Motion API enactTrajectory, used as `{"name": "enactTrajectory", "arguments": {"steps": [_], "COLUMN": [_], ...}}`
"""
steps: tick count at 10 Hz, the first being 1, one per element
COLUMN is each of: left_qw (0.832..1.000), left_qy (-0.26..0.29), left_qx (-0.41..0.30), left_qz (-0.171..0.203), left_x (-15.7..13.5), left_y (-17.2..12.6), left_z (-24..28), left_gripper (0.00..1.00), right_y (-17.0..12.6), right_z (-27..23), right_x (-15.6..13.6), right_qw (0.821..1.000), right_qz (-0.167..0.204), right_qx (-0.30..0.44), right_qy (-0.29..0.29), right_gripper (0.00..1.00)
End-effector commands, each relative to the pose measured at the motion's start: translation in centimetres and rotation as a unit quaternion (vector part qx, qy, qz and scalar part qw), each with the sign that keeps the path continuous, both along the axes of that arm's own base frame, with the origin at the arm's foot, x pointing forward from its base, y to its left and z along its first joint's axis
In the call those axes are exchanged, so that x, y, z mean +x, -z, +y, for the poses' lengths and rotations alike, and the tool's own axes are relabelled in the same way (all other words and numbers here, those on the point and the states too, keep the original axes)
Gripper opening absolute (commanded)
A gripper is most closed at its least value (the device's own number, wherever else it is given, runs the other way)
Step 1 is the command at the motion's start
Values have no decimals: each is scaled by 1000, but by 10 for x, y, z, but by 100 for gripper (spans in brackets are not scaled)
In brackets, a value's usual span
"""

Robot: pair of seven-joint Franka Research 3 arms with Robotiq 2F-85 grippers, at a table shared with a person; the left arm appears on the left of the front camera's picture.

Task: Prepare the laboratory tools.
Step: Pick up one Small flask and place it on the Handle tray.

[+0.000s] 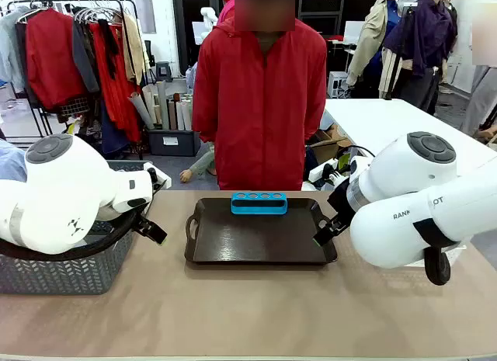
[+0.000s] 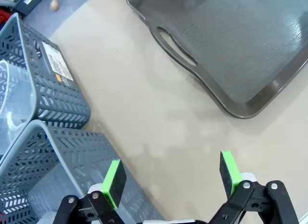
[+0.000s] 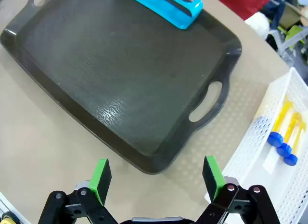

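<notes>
A blue tube rack (image 1: 258, 203) (image 3: 166, 5) lies on the far edge of the dark tray (image 1: 233, 241) (image 3: 120, 74) (image 2: 240, 55), its holes empty. Small orange-yellow tubes with blue caps (image 3: 284, 139) lie in a white perforated basket (image 3: 269, 185) to the tray's right. Something clear (image 2: 10, 101) sits in the farther grey basket; whether it is the beaker or the flask I cannot tell. My left gripper (image 2: 172, 178) (image 1: 154, 229) hovers open over bare table left of the tray. My right gripper (image 3: 156, 178) (image 1: 328, 231) hangs open over the tray's near right corner.
Two grey baskets (image 2: 53, 94) (image 1: 62, 272) stand on the table's left side, the nearer one (image 2: 57, 176) just under my left fingers. A person in a red jacket (image 1: 260, 97) stands behind the tray at the far edge. Bare table lies in front of the tray.
</notes>
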State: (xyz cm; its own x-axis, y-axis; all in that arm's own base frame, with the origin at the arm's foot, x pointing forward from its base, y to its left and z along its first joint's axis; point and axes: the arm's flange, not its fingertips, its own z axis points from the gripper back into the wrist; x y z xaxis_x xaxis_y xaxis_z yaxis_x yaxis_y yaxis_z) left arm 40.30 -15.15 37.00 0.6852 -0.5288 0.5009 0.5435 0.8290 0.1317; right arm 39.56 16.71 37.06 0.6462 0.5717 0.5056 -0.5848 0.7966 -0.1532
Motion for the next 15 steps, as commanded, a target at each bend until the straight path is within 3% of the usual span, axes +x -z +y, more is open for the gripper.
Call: {"name": "enactTrajectory", "arguments": {"steps": [1,15], "left_qw": [1000,1000], "left_qy": [0,0], "left_qx": [0,0], "left_qz": [0,0], "left_x": [0,0], "left_y": [0,0], "left_z": [0,0], "left_gripper": [100,100], "right_y": [0,0], "right_z": [0,0], "right_x": [0,0], "right_qw": [1000,1000], "right_qz": [0,0], "right_qx": [0,0], "right_qy": [0,0], "right_gripper": [100,100]}}
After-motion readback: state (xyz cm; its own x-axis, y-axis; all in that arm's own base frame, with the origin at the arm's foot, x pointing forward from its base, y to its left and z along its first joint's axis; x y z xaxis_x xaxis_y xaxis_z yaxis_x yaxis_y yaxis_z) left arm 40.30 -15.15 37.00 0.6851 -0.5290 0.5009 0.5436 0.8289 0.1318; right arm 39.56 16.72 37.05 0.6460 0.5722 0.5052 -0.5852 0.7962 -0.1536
